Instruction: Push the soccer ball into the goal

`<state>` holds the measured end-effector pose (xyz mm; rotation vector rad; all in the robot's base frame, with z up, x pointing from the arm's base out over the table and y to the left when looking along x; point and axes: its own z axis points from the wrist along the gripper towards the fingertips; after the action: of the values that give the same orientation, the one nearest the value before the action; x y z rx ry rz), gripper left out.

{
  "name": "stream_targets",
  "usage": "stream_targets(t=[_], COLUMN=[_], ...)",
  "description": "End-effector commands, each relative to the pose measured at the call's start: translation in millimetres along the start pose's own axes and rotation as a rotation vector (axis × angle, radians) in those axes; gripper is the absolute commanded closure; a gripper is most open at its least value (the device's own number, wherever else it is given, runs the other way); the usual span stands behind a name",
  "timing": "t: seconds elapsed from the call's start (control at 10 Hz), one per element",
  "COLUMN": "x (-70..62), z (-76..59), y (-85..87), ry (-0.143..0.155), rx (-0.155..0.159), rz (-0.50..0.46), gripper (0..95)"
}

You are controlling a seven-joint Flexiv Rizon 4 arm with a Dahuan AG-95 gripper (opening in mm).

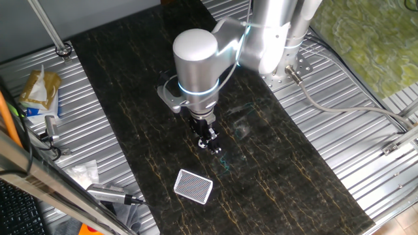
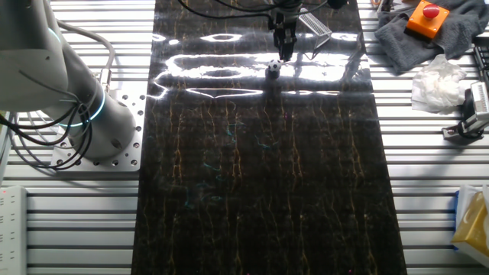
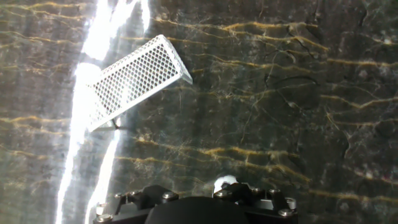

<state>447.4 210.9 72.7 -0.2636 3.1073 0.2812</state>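
The arm reaches down over the dark marbled desk (image 1: 287,170), its gripper (image 1: 210,142) lowered close to the surface. In one fixed view the fingers are in sight, but whether they are open or shut cannot be told; the hand view shows only the gripper's black base at the bottom edge.

The soccer ball (image 2: 273,69), small and black and white, sits on the desk just beside the fingertips in the other fixed view, touching or nearly touching them. In the hand view it peeks out as a pale round spot (image 3: 224,183) right at the gripper base.

The goal (image 1: 194,187), a white-rimmed mesh piece, rests on the desk near the gripper but apart from it, with bare surface between it and the ball. In the hand view it lies up and to the left of the ball (image 3: 134,81), tilted, crossed by a bright glare streak
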Motion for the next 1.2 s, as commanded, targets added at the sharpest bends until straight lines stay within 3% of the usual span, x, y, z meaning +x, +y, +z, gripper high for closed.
stream_targets(t=[0.1,1.2], x=[-3.2,-7.5], z=[9.0,32.4], y=[-0.5,-5.0], ry=[-0.017,-0.04], rx=[-0.021,-0.027], rz=[-0.014,-0.007], gripper=[19.0,19.0])
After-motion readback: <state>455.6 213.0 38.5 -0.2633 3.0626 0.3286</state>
